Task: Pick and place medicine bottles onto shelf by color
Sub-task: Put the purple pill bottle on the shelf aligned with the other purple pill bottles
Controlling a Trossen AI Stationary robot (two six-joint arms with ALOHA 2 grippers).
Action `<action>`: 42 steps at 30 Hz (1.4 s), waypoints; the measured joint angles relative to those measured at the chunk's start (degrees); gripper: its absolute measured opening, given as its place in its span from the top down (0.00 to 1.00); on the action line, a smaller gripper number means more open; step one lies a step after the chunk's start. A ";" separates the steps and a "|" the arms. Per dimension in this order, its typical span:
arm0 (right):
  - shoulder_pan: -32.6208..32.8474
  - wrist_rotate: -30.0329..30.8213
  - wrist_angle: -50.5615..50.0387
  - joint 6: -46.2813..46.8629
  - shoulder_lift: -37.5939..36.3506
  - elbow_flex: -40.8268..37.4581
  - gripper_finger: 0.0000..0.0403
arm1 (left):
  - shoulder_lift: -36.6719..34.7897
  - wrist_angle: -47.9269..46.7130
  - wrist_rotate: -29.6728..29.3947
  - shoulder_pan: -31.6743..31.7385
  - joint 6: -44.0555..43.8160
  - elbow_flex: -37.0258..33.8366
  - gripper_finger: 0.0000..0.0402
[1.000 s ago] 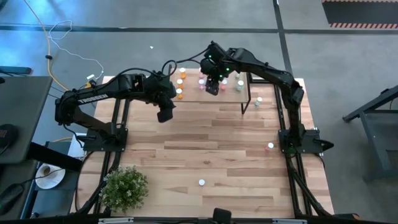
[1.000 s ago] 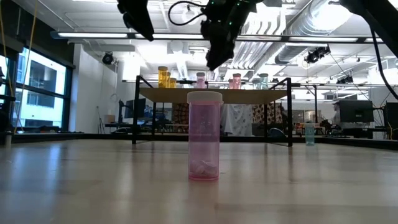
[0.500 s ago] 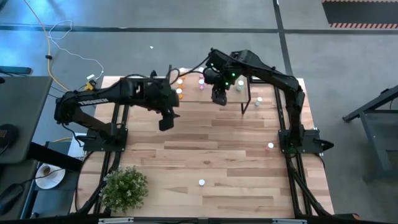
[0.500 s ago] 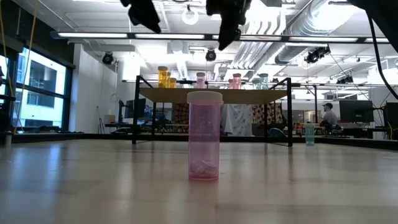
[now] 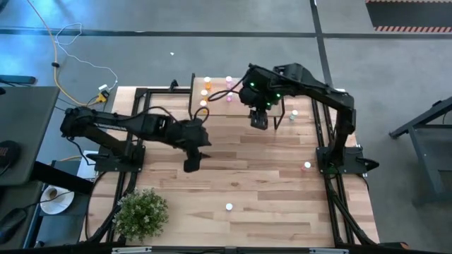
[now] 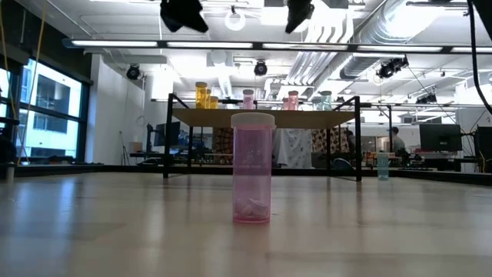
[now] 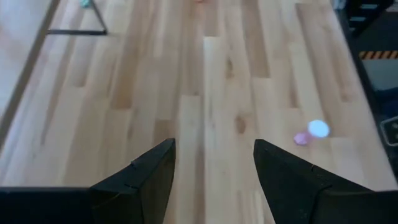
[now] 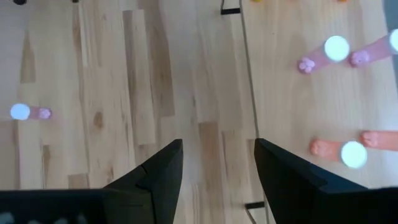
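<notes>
The light-wood shelf [image 5: 244, 99] stands at the table's far side; orange bottles [image 5: 205, 92] and pink bottles [image 5: 229, 95] stand on it. They also show in the low view [image 6: 204, 95]. Loose on the tabletop stand a pink bottle [image 5: 229, 207] near the front, close before the low camera [image 6: 252, 168], another [image 5: 307, 166] at the right, and a pale green one [image 5: 294, 113] beside the shelf. My left gripper [image 5: 192, 164] is open and empty above the table's middle. My right gripper [image 5: 259, 120] is open and empty just near of the shelf's front edge.
A potted plant [image 5: 141, 212] stands at the near left corner. The left wrist view shows bare boards and a pink bottle [image 7: 311, 132] ahead. The right wrist view shows the shelf's leg [image 8: 231, 9], pink [image 8: 336, 50] and reddish [image 8: 348, 152] bottles on the shelf, and one pink bottle [image 8: 28, 112] on the table.
My left gripper has gone from beside the shelf's left end toward the table's near edge and a little to the right. My right gripper has drawn back from above the shelf toward the near and right edges, and now hangs off the shelf's front. No bottle has moved.
</notes>
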 joint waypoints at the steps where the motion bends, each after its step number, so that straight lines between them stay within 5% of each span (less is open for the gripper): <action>1: 0.65 0.84 -0.23 0.65 -0.40 0.00 0.53 | 0.00 0.18 -0.23 -0.82 -0.11 0.00 0.48; 12: 8.90 9.45 -2.42 6.27 -2.37 -2.01 0.53 | 0.00 4.52 -7.56 -9.96 -2.99 -0.07 0.48; 18: 12.66 16.37 7.12 10.08 -12.22 -21.23 0.53 | 0.00 12.88 -7.52 -12.87 -3.73 -2.80 0.48; 27: 16.89 18.15 21.20 24.71 -33.17 -48.51 0.53 | 0.07 26.54 -7.04 -13.21 -6.54 -10.72 0.48; 42: 21.55 26.04 25.21 48.04 -52.37 -71.09 0.53 | 0.04 45.40 -7.16 -12.03 -0.16 -20.27 0.48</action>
